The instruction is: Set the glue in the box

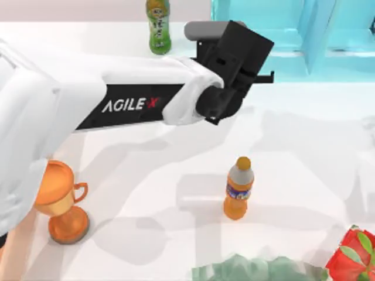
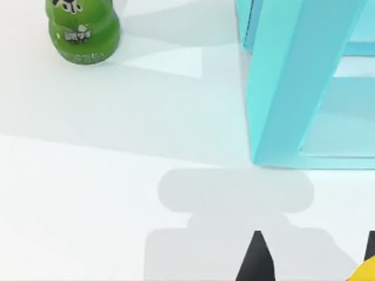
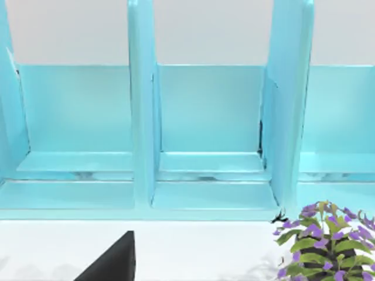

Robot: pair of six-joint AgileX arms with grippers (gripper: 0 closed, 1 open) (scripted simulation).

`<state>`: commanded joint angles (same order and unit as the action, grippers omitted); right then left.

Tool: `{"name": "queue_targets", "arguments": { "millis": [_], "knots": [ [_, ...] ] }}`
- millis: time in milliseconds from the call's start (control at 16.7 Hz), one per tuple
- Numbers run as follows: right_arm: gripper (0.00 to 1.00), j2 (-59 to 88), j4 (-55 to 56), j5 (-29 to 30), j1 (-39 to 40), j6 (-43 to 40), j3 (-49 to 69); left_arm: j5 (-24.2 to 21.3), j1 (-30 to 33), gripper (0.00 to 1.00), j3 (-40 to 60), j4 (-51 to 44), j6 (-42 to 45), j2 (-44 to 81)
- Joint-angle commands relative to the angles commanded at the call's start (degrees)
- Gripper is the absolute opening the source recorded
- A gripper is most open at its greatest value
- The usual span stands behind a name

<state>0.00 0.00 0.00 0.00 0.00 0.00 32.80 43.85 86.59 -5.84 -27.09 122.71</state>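
- Above the table's far middle, the left gripper [image 1: 234, 70] hangs raised on its outstretched arm, near the green tea bottle [image 1: 158, 26] and the teal rack [image 1: 304, 35]
- At the wrist view's edge a yellow sliver, judged to be the glue [image 2: 366, 272], sits between the dark fingertips [image 2: 256, 257], so the pincer appears closed on it
- Pick-up looks done; carrying to the box and release remain
- Orange soda bottle [image 1: 239, 187] and trophy [image 1: 61, 202] stand untouched
- Right arm idles, facing the rack
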Motion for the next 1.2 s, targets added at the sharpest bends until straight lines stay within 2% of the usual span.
{"name": "queue_targets", "arguments": {
  "millis": [300,540,780,1020,1200],
  "knots": [
    [1.0,0.0,0.0,0.0,0.0,0.0,0.0,-0.42,-0.47,0.0,-0.38,0.06,0.67,-0.08],
    [1.0,0.0,0.0,0.0,0.0,0.0,0.0,-6.75,-9.02,0.0,-5.71,-0.41,7.61,-4.66],
    [1.0,0.0,0.0,0.0,0.0,0.0,0.0,-18.97,-26.75,0.0,-15.73,-0.41,18.37,-14.73],
    [1.0,0.0,0.0,0.0,0.0,0.0,0.0,-34.21,-48.37,0.0,-29.37,-0.15,29.96,-29.39],
    [1.0,0.0,0.0,0.0,0.0,0.0,0.0,-45.44,-61.91,0.0,-40.62,0.05,38.01,-41.54]
  ]
}}
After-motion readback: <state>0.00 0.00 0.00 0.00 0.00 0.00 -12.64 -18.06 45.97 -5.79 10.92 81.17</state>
